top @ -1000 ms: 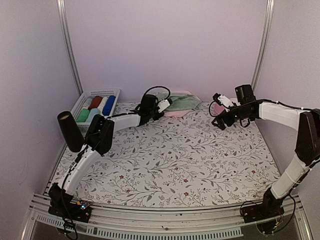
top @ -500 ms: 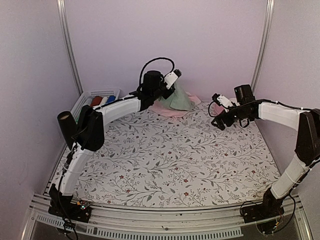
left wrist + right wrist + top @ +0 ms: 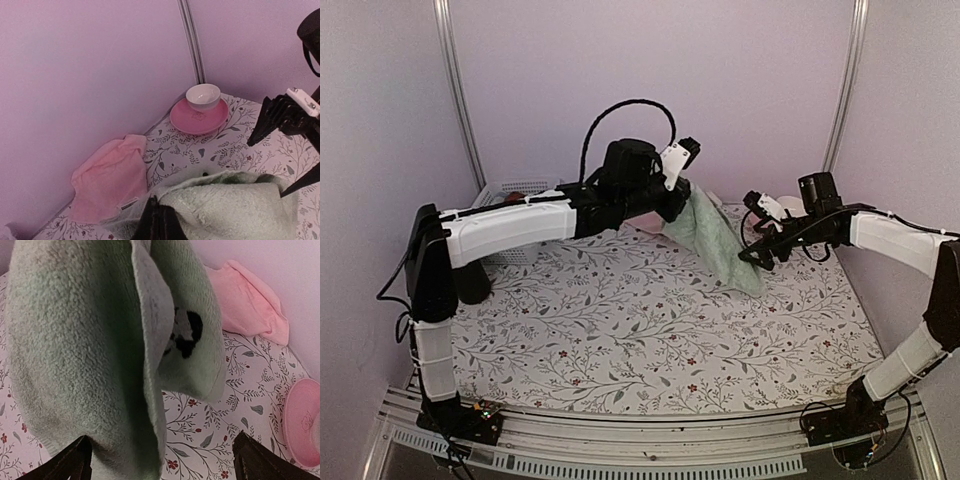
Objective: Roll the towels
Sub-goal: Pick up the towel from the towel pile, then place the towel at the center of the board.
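The pale mint green towel (image 3: 720,245) hangs in the air, slanting down to the right until its low corner reaches the table. My left gripper (image 3: 684,198) is shut on its top edge; in the left wrist view the closed fingertips (image 3: 159,215) pinch the green towel (image 3: 235,210). My right gripper (image 3: 750,258) stands open beside the towel's lower end. From the right wrist the green towel (image 3: 75,365) droops between the wide-spread fingers of the right gripper (image 3: 165,465). The pink towel (image 3: 107,177) lies crumpled at the back wall.
A pink saucer (image 3: 186,120) holding a white cup (image 3: 203,96) sits in the back right corner, close to the right gripper. A white basket (image 3: 510,190) of rolled cloths stands at the back left, partly behind the left arm. Walls close off the back and both sides.
My left arm has lifted the green towel off the pink one and swung it up and to the right. The towel now stretches down to the right gripper, which has shifted slightly.
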